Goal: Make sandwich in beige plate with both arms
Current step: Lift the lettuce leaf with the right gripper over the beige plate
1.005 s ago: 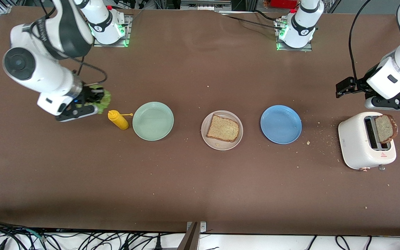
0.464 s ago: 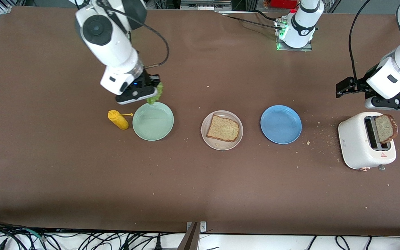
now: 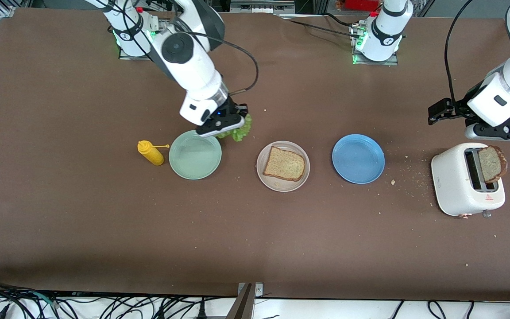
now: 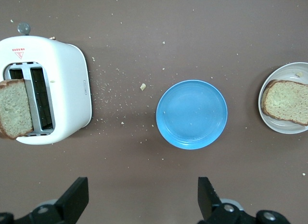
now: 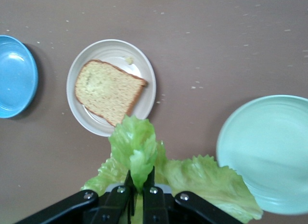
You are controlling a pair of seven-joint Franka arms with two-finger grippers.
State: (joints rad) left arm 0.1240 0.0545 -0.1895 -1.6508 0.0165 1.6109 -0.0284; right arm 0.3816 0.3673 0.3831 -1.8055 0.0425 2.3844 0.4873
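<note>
In the front view you see the right gripper (image 3: 230, 126) up in the air over the bare table between the green plate (image 3: 195, 154) and the beige plate (image 3: 283, 166), its fingers pinched on the lettuce (image 3: 239, 129). One toast slice (image 3: 284, 163) lies flat on the beige plate. The blue plate (image 3: 358, 158) sits beside the beige plate toward the left arm's end, then the toaster (image 3: 466, 179) with a second slice (image 3: 492, 164) standing up out of one slot. A yellow bottle (image 3: 150, 152) lies just beside the green plate. The left gripper (image 3: 447, 110) waits above the table near the toaster.

In the left wrist view your left gripper (image 4: 142, 204) stands spread wide and holds nothing; under it are the blue plate (image 4: 191, 114), the toaster (image 4: 62, 84) with its slice (image 4: 15, 108), and part of the beige plate (image 4: 269, 120).

In the right wrist view your right gripper (image 5: 139, 188) is clamped tight on the lettuce (image 5: 139, 154), which hangs over the table at the rim of the beige plate (image 5: 147, 77), toast (image 5: 107, 91) lying on it. The green plate (image 5: 264, 154) and blue plate (image 5: 14, 74) show at the edges.
</note>
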